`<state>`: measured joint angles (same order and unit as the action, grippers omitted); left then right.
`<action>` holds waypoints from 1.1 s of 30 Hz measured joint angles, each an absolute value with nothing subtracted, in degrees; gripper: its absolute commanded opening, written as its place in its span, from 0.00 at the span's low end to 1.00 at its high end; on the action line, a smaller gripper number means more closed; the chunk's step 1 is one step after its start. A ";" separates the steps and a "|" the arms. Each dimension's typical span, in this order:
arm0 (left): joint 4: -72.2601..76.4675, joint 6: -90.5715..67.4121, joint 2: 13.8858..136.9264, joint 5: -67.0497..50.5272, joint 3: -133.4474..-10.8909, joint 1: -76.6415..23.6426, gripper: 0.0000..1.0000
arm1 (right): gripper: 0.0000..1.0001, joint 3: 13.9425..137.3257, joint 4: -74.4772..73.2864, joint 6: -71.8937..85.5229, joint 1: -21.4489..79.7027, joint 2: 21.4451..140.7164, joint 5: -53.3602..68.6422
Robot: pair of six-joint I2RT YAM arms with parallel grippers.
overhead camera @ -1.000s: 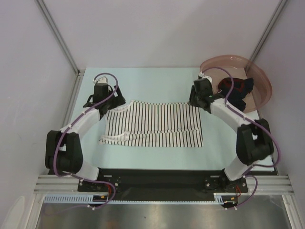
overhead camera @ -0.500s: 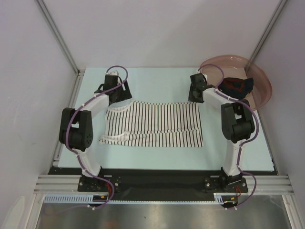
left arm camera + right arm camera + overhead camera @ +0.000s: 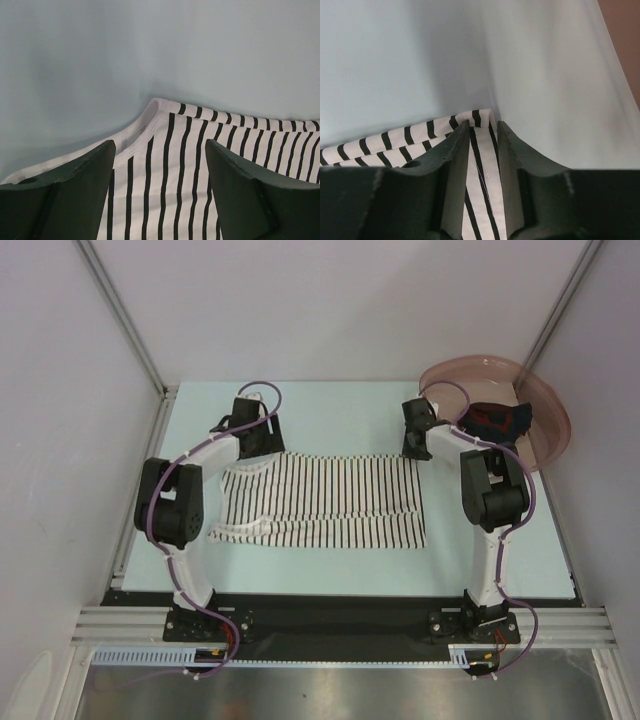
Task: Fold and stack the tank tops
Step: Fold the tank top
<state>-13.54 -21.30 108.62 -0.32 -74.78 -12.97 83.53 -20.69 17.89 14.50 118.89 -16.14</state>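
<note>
Striped tank top [image 3: 330, 502] is laid flat at ctr of tabletop [image 3: 330, 405], straps to the left, hem to the right. Dark tank top [image 3: 497, 420] lies bunched in pink basin [image 3: 552, 420], far right; not yet folded.

Step judged: far corners to be pinched for a fold toward the near edge.

Left fingers [image 3: 75, 190] are spread wide, straddling the far-left strap corner; cloth lies between them, not gripped. Right fingers [image 3: 452, 165] are narrowed about the far-right hem corner; whether the cloth is truly pinched cannot be told.

Notes re. doing it well:
- Left to be set down to the tabletop before closing, so both layers are caught, not the upper one only.
- Corners to be lifted together & level, then carried to the near edge w/o sideways tug, else the stripes skew.
- Edges to be matched before release.
</note>
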 measured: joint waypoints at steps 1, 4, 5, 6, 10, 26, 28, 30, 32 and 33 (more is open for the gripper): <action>-13.65 -21.30 108.79 -0.30 -75.02 -12.97 0.77 | 0.32 83.55 -20.64 17.93 14.35 118.93 -15.70; -14.17 -20.97 109.69 -0.05 -76.51 -12.97 0.76 | 0.26 83.61 -20.43 17.87 13.85 119.02 -14.35; -14.37 -20.93 110.15 0.14 -77.14 -12.97 0.76 | 0.19 83.74 -20.40 17.82 13.72 119.11 -13.93; -14.37 -20.91 110.63 0.36 -77.82 -12.97 0.75 | 0.15 83.99 -20.40 17.67 13.63 119.28 -13.74; -14.70 -20.91 112.33 0.97 -79.83 -12.97 0.69 | 0.03 85.65 -20.78 17.06 13.56 120.27 -13.17; -19.59 -20.40 121.14 1.37 -87.37 -13.82 0.45 | 0.00 85.73 -20.64 16.21 14.00 120.33 -13.21; -20.12 -20.10 122.21 1.34 -88.27 -14.00 0.34 | 0.00 85.76 -20.64 16.21 14.02 120.33 -13.21; -20.47 -19.66 122.61 1.48 -88.55 -14.13 0.26 | 0.00 85.73 -20.64 16.21 14.02 120.33 -13.23; -20.56 -19.55 122.61 1.21 -88.55 -14.15 0.17 | 0.00 85.73 -20.62 16.21 14.04 120.33 -13.23; -20.62 -19.49 122.61 1.15 -88.55 -14.20 0.07 | 0.00 85.73 -20.56 16.21 14.06 120.33 -13.21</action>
